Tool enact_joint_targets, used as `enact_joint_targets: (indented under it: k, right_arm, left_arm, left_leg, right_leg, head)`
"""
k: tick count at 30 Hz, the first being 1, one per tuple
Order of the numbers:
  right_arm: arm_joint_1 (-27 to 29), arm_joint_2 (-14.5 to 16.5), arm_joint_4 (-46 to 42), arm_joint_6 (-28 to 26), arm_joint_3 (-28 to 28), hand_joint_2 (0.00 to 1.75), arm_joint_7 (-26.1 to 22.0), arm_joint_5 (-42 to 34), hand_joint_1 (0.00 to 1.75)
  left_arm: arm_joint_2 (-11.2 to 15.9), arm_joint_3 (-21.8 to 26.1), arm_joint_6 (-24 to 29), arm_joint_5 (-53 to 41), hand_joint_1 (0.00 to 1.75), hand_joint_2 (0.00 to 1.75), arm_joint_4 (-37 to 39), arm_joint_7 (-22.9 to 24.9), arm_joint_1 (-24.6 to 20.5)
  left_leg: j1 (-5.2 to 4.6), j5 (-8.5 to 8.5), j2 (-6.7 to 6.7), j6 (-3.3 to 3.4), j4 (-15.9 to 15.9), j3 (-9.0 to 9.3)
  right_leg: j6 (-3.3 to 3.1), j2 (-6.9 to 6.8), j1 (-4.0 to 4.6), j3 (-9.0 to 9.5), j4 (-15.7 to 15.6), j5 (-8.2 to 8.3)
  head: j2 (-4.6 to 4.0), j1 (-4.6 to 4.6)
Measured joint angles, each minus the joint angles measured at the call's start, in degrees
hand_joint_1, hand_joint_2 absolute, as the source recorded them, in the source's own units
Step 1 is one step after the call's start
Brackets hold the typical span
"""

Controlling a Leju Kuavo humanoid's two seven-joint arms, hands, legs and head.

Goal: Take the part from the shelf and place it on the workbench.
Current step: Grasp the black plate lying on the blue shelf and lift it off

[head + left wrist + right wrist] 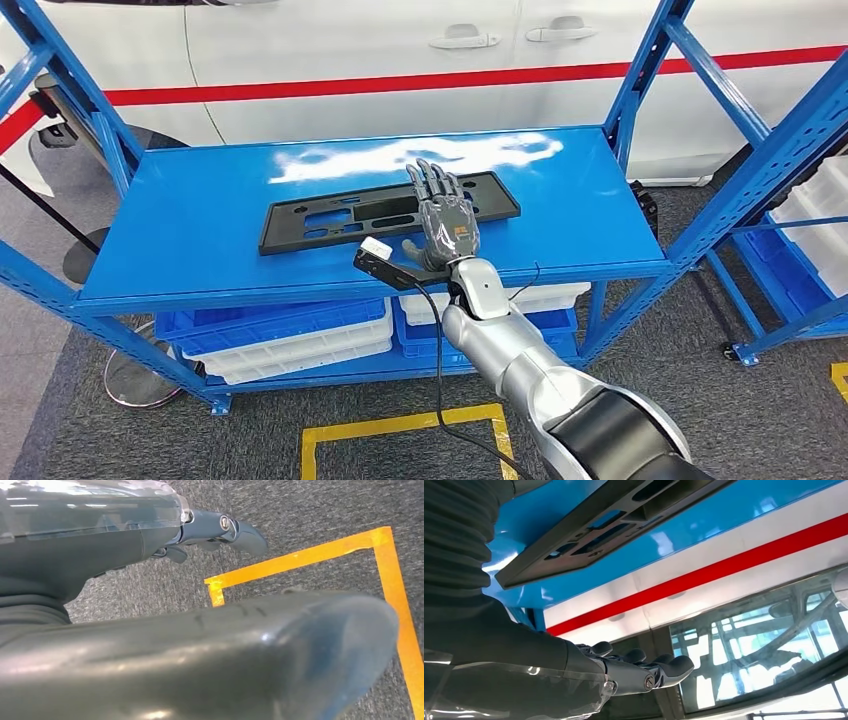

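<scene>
Part [385,212] lies flat mid-shelf [200,230], nearer the front edge. Right hand [447,222] hovers over its right end, fingers spread, holding nothing. Risk: the thin flat plate gives no purchase, so a top grasp may slide it backward.

Grey carpet [150,440], yellow floor tape [400,425], white car [330,50] behind.

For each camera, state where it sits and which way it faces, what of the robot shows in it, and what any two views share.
Head view: high on the body, looking forward and down at the blue shelf with the black part; the right hand reaches over it.
Left wrist view: behind the left hand, facing the grey floor and yellow tape.
Right wrist view: behind the right hand, turned, facing the shelf, the part and a white car.
Head and right wrist views share the part, shelf and red stripe.
</scene>
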Motion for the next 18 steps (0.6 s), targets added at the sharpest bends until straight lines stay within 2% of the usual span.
enact_joint_targets:
  k: [5, 8, 18]
  right_arm:
    - [0.2, 2.1, 1.1, 6.9, -1.4, 1.75, -4.9, -2.6, 0.0]
    - [0.5, 3.1, 1.7, 9.4, -1.7, 1.75, -6.4, -2.9, 0.0]
    - [1.8, 4.6, 3.3, 10.1, -1.8, 1.75, -8.8, -3.5, 0.0]
  left_arm:
    - [-0.1, 0.0, -1.6, 0.2, 0.0, 0.0, 0.0, -1.9, -0.3]
    - [-0.2, 0.0, -2.3, 0.3, 0.0, 0.0, 0.0, -2.3, -0.4]
    - [-0.3, 0.2, -3.6, 0.5, 0.0, 0.0, 0.0, -2.9, -0.6]
  left_leg:
    - [0.01, 0.0, 0.02, 0.0, 0.0, 0.0]
    - [0.01, 0.0, 0.02, 0.0, 0.0, 0.0]
    - [0.0, 0.0, 0.02, 0.0, 0.0, -0.01]
  right_leg:
    - [0.0, 0.01, 0.01, -0.02, 0.0, 0.0]
    - [0.0, 0.01, 0.01, -0.01, 0.0, 0.0]
    - [0.01, 0.0, 0.01, -0.02, 0.0, 0.0]
  head:
    - [0.0, 0.0]
    - [0.0, 0.0]
    - [0.01, 0.0]
